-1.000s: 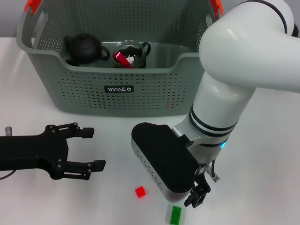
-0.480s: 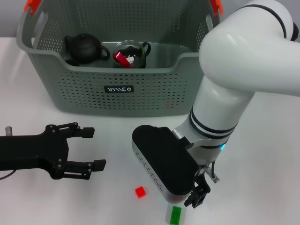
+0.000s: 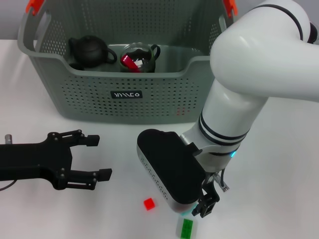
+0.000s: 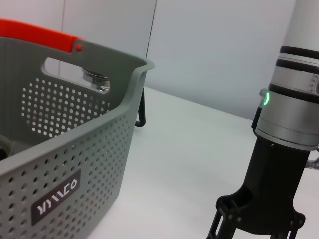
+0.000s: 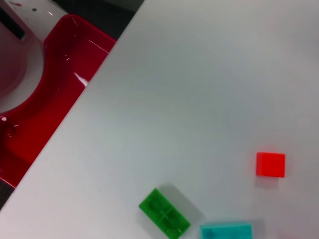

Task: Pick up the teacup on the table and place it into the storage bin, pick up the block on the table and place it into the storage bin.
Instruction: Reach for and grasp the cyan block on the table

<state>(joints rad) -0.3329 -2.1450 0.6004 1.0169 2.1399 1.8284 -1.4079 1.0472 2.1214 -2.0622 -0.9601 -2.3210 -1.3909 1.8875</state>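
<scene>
The right gripper [image 3: 207,206], fingers hidden so their spread cannot be told, is down at the teal block, beside the green one [image 3: 186,228], by the table's [image 3: 279,164] near edge. The red block [image 3: 148,203] is just beside; a skewed move risks nudging either. The left gripper [image 3: 94,158] is waiting spread wide; the storage bin [image 3: 124,94] is sitting at the far edge.

A grey-green storage bin [image 3: 124,94] dotted with rows of small holes carries orange-red handle clips [image 3: 33,6] and a black label [image 3: 126,94] with white lettering. Inside sit a dark brown-black teapot [image 3: 88,51] and a dark glass cup [image 3: 139,56] holding something red. On the white tabletop [image 3: 279,189] lie a red block [image 3: 148,203], a green block [image 3: 186,229] and a teal block [image 5: 227,231]. The left gripper [image 3: 99,157] is black; the right arm [image 3: 239,84] is white with black bands.
</scene>
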